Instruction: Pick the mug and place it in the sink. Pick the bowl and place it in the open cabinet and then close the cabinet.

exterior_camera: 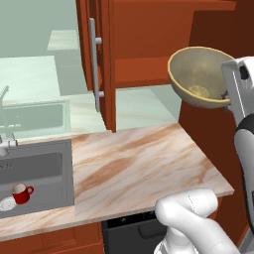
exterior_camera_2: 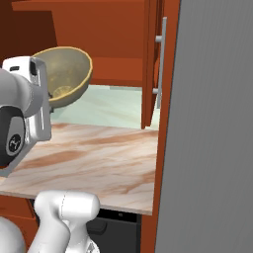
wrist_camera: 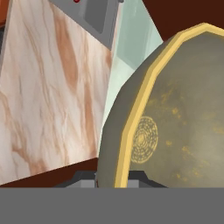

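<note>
A marbled tan countertop point(exterior_camera: 144, 163) runs below a pale green wall point(exterior_camera: 144, 104); a dark appliance point(exterior_camera: 131, 233) sits under the countertop.

I count one bowl point(exterior_camera: 198, 75), one mug point(exterior_camera: 21, 193), one sink point(exterior_camera: 54, 168), one open cabinet point(exterior_camera: 149, 44), one faucet point(exterior_camera: 4, 99).

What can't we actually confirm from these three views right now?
- Pincer tips: hand view, hidden behind the bowl rim; the exact contact is not visible.
- Cabinet shelf depth and top: cut off by the upper edge in both base views.
- Sink left part: cut off by the left base view's edge.
- Mug handle detail: too small, left base view.
</note>
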Controlling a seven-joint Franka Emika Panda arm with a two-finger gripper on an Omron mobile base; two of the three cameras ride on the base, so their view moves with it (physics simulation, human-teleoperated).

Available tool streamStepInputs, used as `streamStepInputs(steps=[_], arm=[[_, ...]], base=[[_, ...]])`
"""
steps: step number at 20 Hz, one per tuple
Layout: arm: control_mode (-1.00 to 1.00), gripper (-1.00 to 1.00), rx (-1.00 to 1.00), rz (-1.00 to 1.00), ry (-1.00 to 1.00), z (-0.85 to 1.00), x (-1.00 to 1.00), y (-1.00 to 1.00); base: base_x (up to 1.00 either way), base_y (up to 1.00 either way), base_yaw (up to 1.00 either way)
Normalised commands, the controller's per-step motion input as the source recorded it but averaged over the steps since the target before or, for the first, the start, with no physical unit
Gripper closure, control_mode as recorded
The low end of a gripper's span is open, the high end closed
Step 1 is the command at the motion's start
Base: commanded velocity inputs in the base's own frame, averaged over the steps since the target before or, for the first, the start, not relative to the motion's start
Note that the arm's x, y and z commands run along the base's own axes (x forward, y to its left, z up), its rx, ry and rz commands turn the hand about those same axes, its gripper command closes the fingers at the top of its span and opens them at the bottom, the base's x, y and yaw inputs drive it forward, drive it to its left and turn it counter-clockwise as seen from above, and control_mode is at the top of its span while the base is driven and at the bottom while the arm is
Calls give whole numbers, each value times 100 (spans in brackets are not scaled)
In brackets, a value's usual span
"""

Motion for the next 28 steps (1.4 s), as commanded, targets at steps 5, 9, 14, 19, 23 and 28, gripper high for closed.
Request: streamStepInputs(steps=[5, 9, 14, 19, 23, 28], arm=[[-100, 100, -1, 0, 0, 0, 39, 0], [-100, 100, -2, 0, 0, 3, 38, 0], [-100, 100, -1, 0, 0, 9, 35, 0], [-100, 100, 0, 0, 0, 12, 36, 0], [-100, 100, 0, 0, 0, 13, 41, 0], [-100, 100, 0, 0, 0, 10, 38, 0]], base=[[0, 0, 0], [0, 0, 0], [0, 0, 0], [0, 0, 0], [0, 0, 0], [0, 0, 0]])
